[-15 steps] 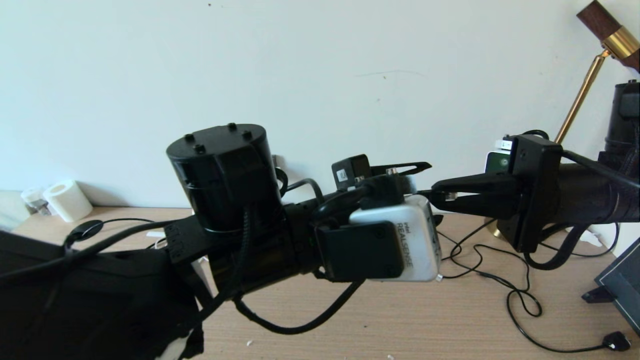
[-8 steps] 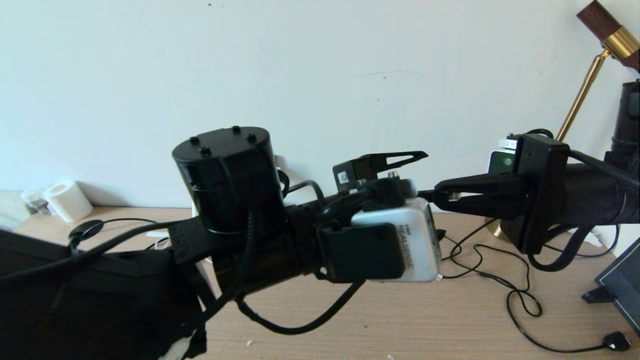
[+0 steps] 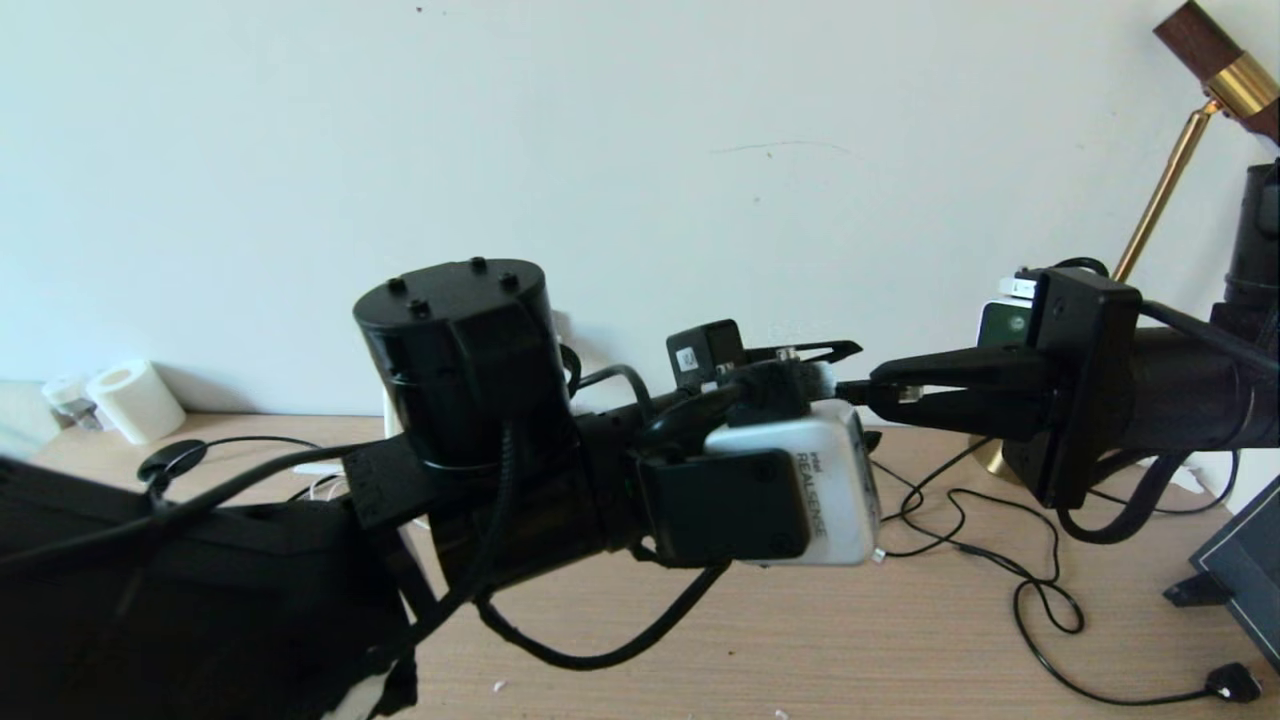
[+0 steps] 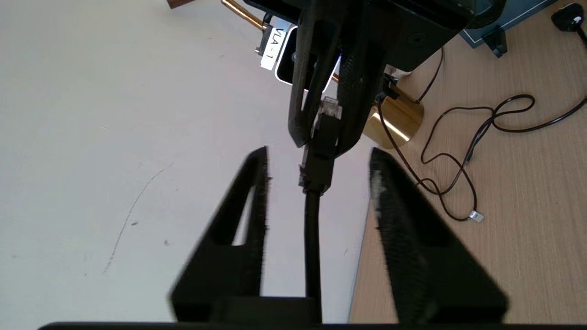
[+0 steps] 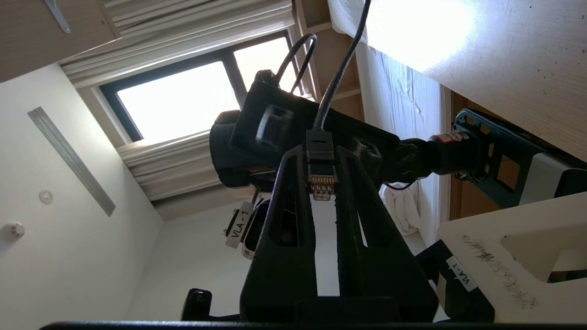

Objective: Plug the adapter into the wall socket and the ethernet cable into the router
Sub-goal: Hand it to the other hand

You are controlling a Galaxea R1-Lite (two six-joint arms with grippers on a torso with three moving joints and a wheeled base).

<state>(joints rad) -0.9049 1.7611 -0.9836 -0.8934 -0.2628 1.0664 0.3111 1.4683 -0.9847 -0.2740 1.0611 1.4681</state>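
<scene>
The ethernet cable (image 4: 312, 238) is thick and black and runs lengthwise between the fingers of my left gripper (image 4: 318, 152), which is open and does not touch it. Its clear plug (image 4: 330, 107) is pinched between the fingertips of my right gripper (image 4: 323, 137), which is shut on it. In the right wrist view the plug (image 5: 321, 183) shows its gold contacts just inside the right gripper (image 5: 319, 156). In the head view both grippers meet tip to tip above the desk, left gripper (image 3: 815, 365) facing right gripper (image 3: 875, 392). The adapter, wall socket and router are hidden or out of view.
A brass lamp (image 3: 1165, 185) stands at the back right against the wall. Thin black cables (image 3: 1040, 590) loop over the wooden desk (image 3: 900, 650), ending in a black plug (image 3: 1232, 682). A toilet roll (image 3: 135, 400) sits at the back left, and a dark stand (image 3: 1240, 580) at the right edge.
My left arm has crept slightly to the right; its visible finger rose and then dropped back. The right gripper has stayed put, still holding the plug.
</scene>
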